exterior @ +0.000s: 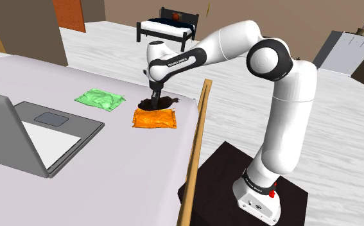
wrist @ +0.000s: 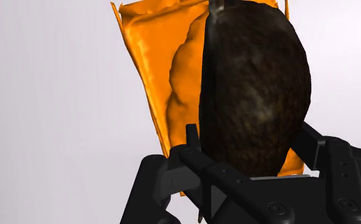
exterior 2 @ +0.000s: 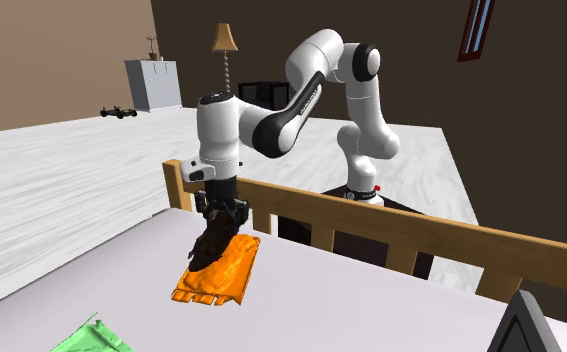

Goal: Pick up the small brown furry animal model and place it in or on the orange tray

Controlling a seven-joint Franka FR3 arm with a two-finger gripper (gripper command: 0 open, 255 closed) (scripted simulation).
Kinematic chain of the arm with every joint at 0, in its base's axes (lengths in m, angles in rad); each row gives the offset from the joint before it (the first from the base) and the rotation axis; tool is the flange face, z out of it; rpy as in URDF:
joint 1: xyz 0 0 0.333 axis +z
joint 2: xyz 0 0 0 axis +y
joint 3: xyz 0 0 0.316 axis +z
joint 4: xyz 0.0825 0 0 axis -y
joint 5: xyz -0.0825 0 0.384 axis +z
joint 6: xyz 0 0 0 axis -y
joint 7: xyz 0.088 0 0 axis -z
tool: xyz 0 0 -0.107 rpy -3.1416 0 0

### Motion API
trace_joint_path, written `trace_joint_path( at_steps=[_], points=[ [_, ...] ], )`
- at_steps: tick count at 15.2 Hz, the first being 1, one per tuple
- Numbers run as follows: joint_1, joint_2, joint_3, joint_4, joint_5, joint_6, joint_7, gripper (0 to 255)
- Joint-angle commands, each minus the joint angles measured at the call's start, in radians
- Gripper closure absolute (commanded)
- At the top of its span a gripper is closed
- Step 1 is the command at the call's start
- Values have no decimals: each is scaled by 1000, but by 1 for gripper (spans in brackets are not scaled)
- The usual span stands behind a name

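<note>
the gripper (exterior 2: 223, 215) is closed narrowly on the small brown furry animal (wrist: 255, 89), one black finger (wrist: 195, 143) pressed to each flank of its rounded, egg-like body, so the animal is held between them rather than merely lying there. it hangs roughly level under the hand, directly over the orange tray (wrist: 150, 57), which lies flat and crumpled-looking on the pale surface (exterior: 110, 173) near the wooden rail (exterior: 198, 135). in the second exterior view one end of the animal comes close to the tray's far end; whether it touches is not clear. a green sheet (exterior: 99, 99) lies beside the tray and an open laptop (exterior: 26, 131) sits well apart. judging by its look, the animal is light and probably soft, with fur that could let it creep or twist in a smooth grip. its body is widest in the middle, so a hold across that belly, as the fingers have it, seems the safest place; nearer the tapered end it would likely squirt out. the tray looks thin and uneven, so a rounded body may roll when let go. lowering it until it rests before opening seems wise.
</note>
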Motion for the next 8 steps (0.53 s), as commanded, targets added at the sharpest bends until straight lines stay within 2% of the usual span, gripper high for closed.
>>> trace_joint_path(
  at_steps=[1,8],
  points=[
    [0,13,-1,-8,-3,23,2,255],
    [1,49,-5,-33,-12,82,13,255]
  ],
)
